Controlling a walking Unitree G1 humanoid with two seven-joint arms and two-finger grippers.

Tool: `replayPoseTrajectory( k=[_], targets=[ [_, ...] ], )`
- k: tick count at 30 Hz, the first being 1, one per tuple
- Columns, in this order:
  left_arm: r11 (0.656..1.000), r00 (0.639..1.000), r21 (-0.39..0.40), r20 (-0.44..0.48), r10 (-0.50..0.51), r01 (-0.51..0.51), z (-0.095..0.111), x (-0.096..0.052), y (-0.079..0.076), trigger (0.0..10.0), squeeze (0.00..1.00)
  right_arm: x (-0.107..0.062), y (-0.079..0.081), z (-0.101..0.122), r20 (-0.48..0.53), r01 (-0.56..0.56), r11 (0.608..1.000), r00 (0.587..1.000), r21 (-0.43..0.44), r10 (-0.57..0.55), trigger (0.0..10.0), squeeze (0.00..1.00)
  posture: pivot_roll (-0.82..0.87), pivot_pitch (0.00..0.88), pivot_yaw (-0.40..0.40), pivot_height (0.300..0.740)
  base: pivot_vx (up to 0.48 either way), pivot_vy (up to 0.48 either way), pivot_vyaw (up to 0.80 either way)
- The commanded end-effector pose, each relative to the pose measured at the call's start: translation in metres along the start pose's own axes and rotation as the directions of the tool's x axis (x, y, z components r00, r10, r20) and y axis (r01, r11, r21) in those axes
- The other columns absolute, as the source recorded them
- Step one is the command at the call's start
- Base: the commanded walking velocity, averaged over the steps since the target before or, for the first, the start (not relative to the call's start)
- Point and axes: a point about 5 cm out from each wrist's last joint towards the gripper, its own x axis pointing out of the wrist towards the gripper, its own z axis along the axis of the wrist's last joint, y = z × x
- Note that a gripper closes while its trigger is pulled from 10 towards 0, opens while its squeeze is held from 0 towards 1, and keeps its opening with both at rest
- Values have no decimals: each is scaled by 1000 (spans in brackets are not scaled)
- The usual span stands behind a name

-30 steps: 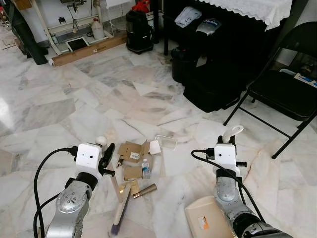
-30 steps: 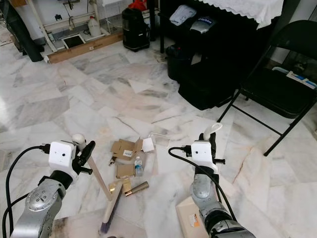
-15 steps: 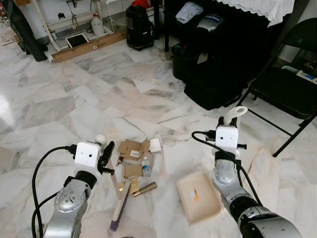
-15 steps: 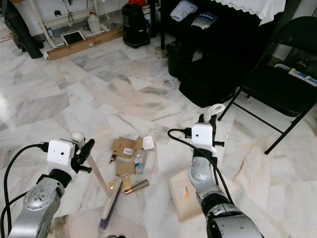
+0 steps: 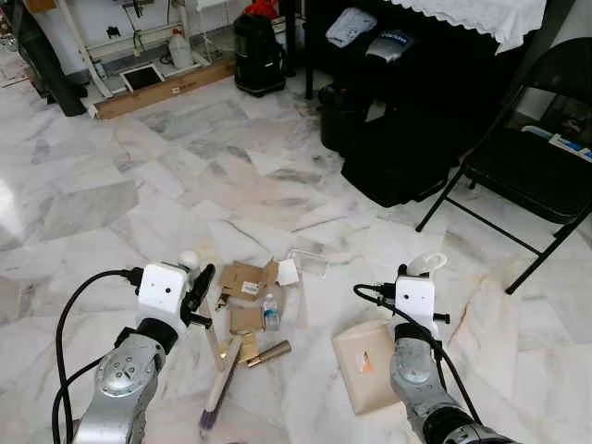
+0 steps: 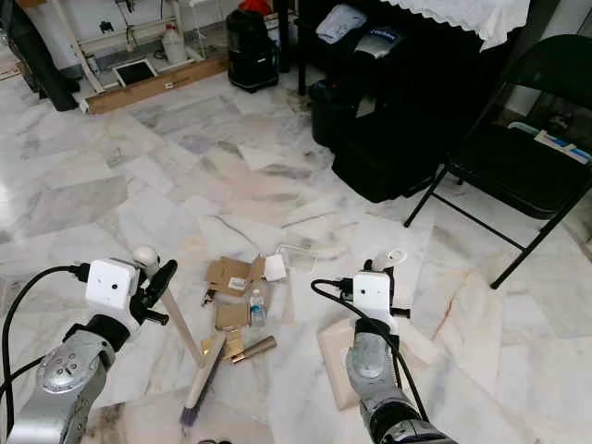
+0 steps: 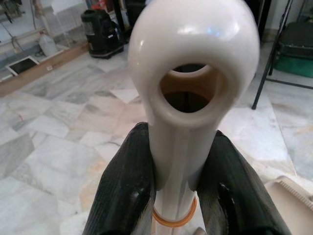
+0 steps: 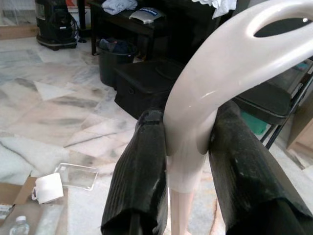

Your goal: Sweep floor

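The left gripper [image 7: 178, 183] is pinching the cream brush [image 5: 220, 396] by its handle, the bristle head resting on the marble floor [image 5: 111, 185] just beside a litter pile: cardboard scraps [image 5: 242, 280], a small bottle [image 5: 271, 313] and a brown tube [image 5: 269, 353]. The right gripper [image 8: 188, 161] is clamping the dustpan [image 5: 365, 365] by its looped handle, the pan lying flat on the floor right of the pile. A folding chair [image 5: 527, 166] is standing at the right.

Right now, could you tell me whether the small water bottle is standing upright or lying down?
Standing upright: the water bottle stands among the cardboard scraps.
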Motion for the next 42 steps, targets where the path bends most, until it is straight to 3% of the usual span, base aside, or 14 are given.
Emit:
replayPoseTrajectory(
  k=[1, 5, 16, 21, 23, 29, 42],
  targets=[
    [1000, 1000, 23, 16, -15, 14, 8, 0, 0, 10000, 0, -9, -4, -21, -125, -1, 1000, 992, -21, -2, 10000, 0, 233, 131, 43, 740, 0, 0, 0],
    [1000, 1000, 21, -14, -10, 11, 2, 3, 1, 10000, 0, -1, -5, -22, -226, -20, 998, 973, 58, 33, 10000, 0, 217, 121, 44, 740, 0, 0, 0],
    [993, 991, 23, -69, 117, -116, -14, 10, 8, 10000, 0, 11, -13, -14, -206, -2, 992, 978, 127, 28, 10000, 0, 185, 109, 38, 740, 0, 0, 0],
    [994, 990, -25, -94, 106, -109, -19, 15, 6, 10000, 0, 14, -15, -10, -195, 1, 989, 980, 145, 28, 10000, 0, 173, 106, 37, 740, 0, 0, 0],
    [993, 990, -89, -131, 60, -72, -25, 16, 1, 10000, 0, 16, -16, -8, -183, 5, 988, 983, 154, 24, 10000, 0, 169, 104, 36, 740, 0, 0, 0],
    [990, 986, -138, -168, 14, -38, -29, 16, 0, 10000, 0, 19, -18, -5, -170, 2, 986, 985, 165, 27, 10000, 0, 168, 105, 30, 740, 0, 0, 0],
    [967, 984, -253, -169, -55, 11, -23, 20, -6, 10000, 0, 21, -18, -2, -159, -2, 984, 987, 176, 31, 10000, 0, 162, 107, 27, 740, 0, 0, 0]
  ],
)
